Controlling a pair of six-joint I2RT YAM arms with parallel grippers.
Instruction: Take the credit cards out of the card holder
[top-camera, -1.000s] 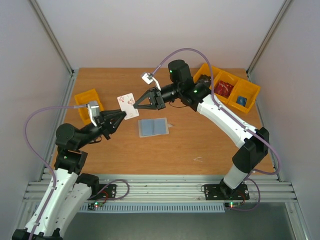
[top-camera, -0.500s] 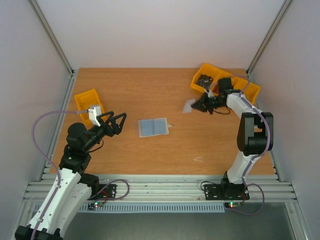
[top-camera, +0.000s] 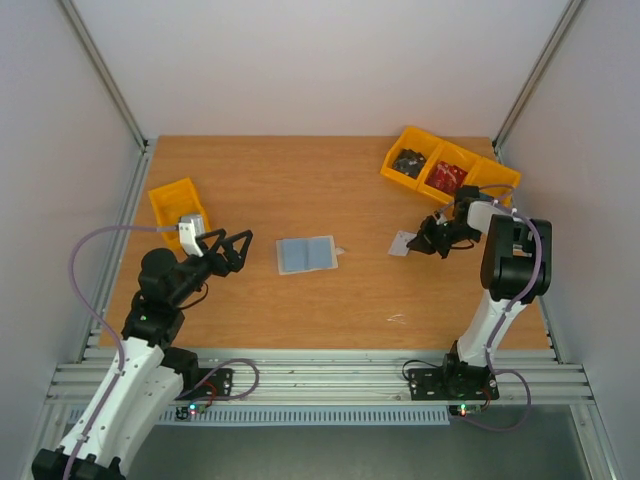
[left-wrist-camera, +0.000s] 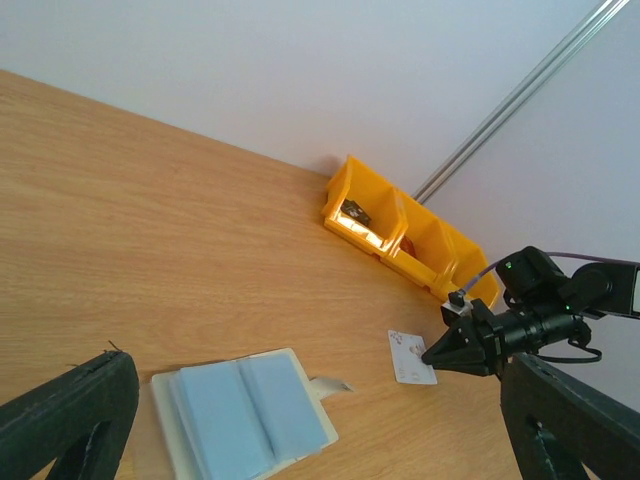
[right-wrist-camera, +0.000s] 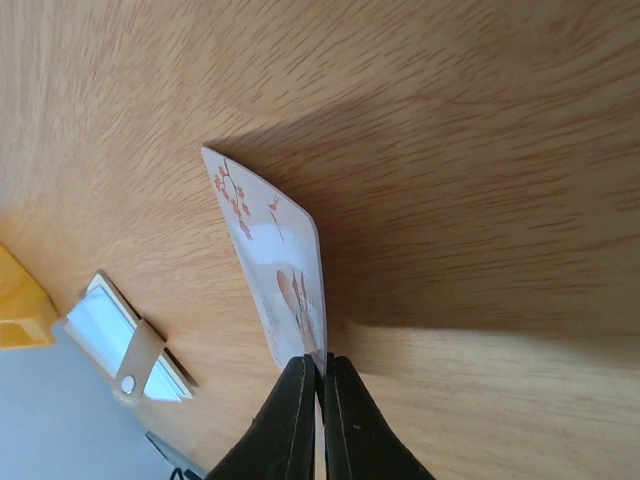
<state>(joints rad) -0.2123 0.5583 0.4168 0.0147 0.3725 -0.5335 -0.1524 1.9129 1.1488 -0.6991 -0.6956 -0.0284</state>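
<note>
The card holder (top-camera: 306, 254) lies open on the table's middle, pale blue inside, its strap pointing right; it also shows in the left wrist view as the card holder (left-wrist-camera: 245, 410). A whitish credit card (top-camera: 403, 243) with red markings is pinched by one edge in my right gripper (top-camera: 425, 243), which is shut on it low over the table, right of the holder. In the right wrist view the card (right-wrist-camera: 275, 270) tilts away from the shut gripper (right-wrist-camera: 320, 375). My left gripper (top-camera: 235, 248) stands open and empty, left of the holder. No other card shows.
A row of yellow bins (top-camera: 450, 175) holding dark, red and blue items stands at the back right, just behind the right gripper. A single yellow bin (top-camera: 178, 205) sits at the left, behind the left arm. Metal rails edge the table.
The right arm swung the card from the back middle to the right and lowered it near the table. The left gripper opened wide and drew back left.
</note>
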